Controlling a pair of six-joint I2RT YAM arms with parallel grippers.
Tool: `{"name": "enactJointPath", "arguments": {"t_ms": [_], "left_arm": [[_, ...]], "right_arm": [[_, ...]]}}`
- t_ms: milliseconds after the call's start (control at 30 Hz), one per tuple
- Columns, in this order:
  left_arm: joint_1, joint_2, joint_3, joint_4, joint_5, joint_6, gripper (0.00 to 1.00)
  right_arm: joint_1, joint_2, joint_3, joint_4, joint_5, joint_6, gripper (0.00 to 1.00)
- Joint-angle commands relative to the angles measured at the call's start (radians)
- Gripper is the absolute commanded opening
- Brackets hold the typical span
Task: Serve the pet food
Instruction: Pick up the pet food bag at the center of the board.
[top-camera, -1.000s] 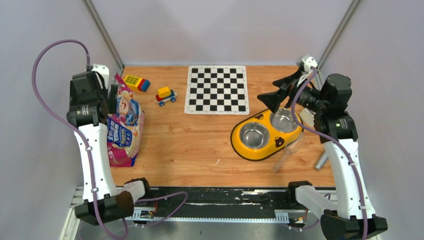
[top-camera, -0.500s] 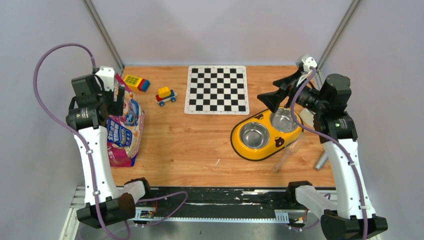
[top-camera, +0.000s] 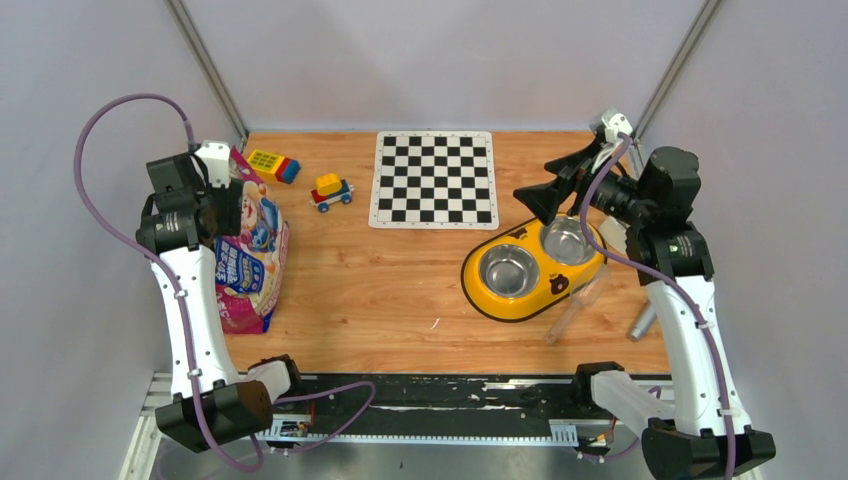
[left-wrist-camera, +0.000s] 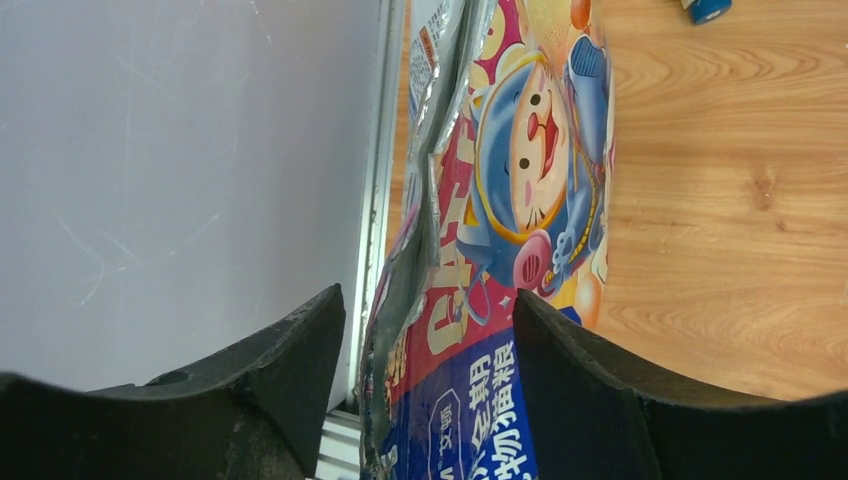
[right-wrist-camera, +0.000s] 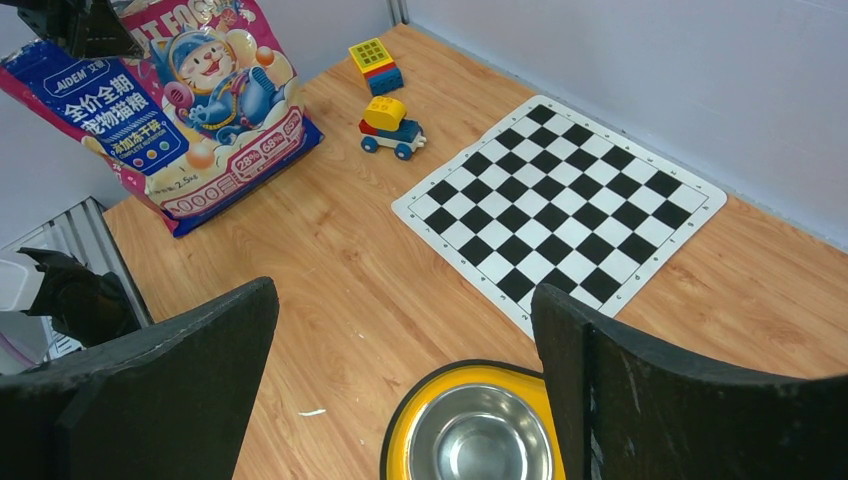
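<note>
The food bag (top-camera: 250, 270) stands at the tabletop's (top-camera: 380, 290) left edge. The left end effector (left-wrist-camera: 428, 300) straddles the bag's open top rim, jaws apart with a gap showing, not clamped. The right end effector (right-wrist-camera: 405, 290) hangs wide open above the bowl (top-camera: 475, 290) near the right edge.

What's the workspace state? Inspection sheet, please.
Surface: wooden table, no kibble seen.
Job's things: cat food bag standing at left edge; yellow double bowl at right, both cups empty.
Clutter: checkerboard mat, toy blocks, toy car at back; clear plastic item, grey cylinder beside bowl.
Grippers: left gripper open, straddling bag's top edge; right gripper open above bowl.
Cables: purple cable along each arm, no snag seen.
Surroundings: pale walls.
</note>
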Motion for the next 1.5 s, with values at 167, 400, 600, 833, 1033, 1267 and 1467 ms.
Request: {"name": "enactJointPath", "arguments": {"t_ms": [167,400,600,833,1033,1267,1467], "left_arm": [[0.013,-0.001,0.017,0.009,0.02,-0.01,0.63],[0.013,-0.01,0.028,-0.009,0.022,-0.015,0.49],[0.013,-0.003,0.027,-0.016,0.016,-0.007,0.42],[0.013,-0.002,0.036,-0.026,0.018,-0.008,0.23],[0.013,-0.001,0.058,-0.025,0.02,-0.005,0.04],[0.013,0.001,0.09,-0.032,0.073,0.001,0.0],[0.009,0.032,0.159,-0.062,0.166,0.003,0.0]], "right_arm": [[0.008,-0.001,0.001,0.04,0.011,-0.012,0.99],[0.007,0.007,0.0,0.04,0.003,-0.012,0.99],[0.01,0.005,0.001,0.04,0.003,-0.01,0.99],[0.009,0.007,0.0,0.04,0.002,-0.01,0.99],[0.009,0.01,0.002,0.041,0.004,-0.009,0.99],[0.009,0.01,0.002,0.04,0.006,-0.007,0.99],[0.009,0.01,0.002,0.041,0.008,-0.008,0.99]]}}
